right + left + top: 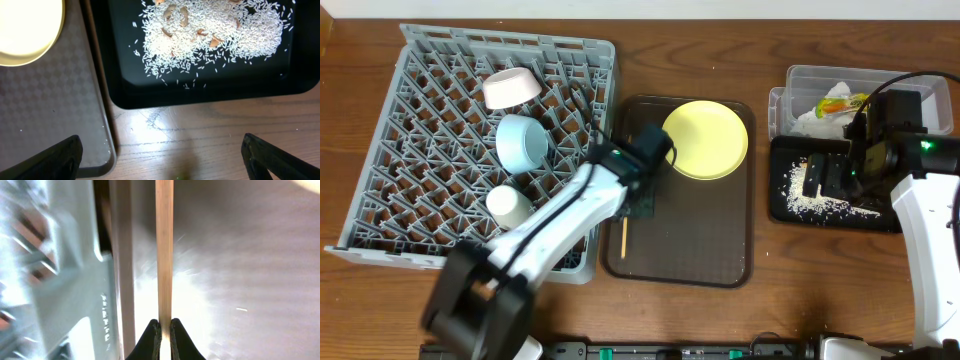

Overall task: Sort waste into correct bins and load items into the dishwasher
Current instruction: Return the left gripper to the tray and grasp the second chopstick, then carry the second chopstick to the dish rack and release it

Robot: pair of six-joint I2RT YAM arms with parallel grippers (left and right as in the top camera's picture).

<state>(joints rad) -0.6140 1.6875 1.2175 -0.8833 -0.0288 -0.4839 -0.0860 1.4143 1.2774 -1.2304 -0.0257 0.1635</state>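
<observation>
**Mia:** What is the left arm (pixel 570 205) doing over the brown tray (pixel 700 230)?

**Ben:** The left jaws are pinched shut on a chopstick (pixel 164 245). The two black fingertips (pixel 151 337) squeeze it near the middle, and the stick runs straight out from them.

**Mia:** Why hold it by the middle?

**Ben:** It is thin and lies flat, so I think the middle is the easy bit to pinch.

**Mia:** Is it up off the tray?

**Ben:** I can't tell. The close picture is blurry. From above, the stick is at the left side of the brown tray, just beside the dish rack (pixel 420 100).

**Mia:** So it goes in the rack?

**Ben:** I guess so. The white bowl (pixel 512 88), the blue bowl (pixel 522 140) and the cup (pixel 508 205) sit in there. The yellow plate (pixel 705 138) is on the brown tray, not yet loaded.

**Mia:** And the other arm?

**Ben:** The right jaws are wide open and hold nothing. They hang over the tabletop (pixel 190 130), by the near edge of the black tray (pixel 125 75).

**Mia:** Why is the rice (pixel 210 30) in that tray?

**Ben:** Food bits go in one bin, I think. The wrapper (pixel 840 102) and tissue (pixel 810 122) are in the clear tub (pixel 820 72) behind it.
</observation>
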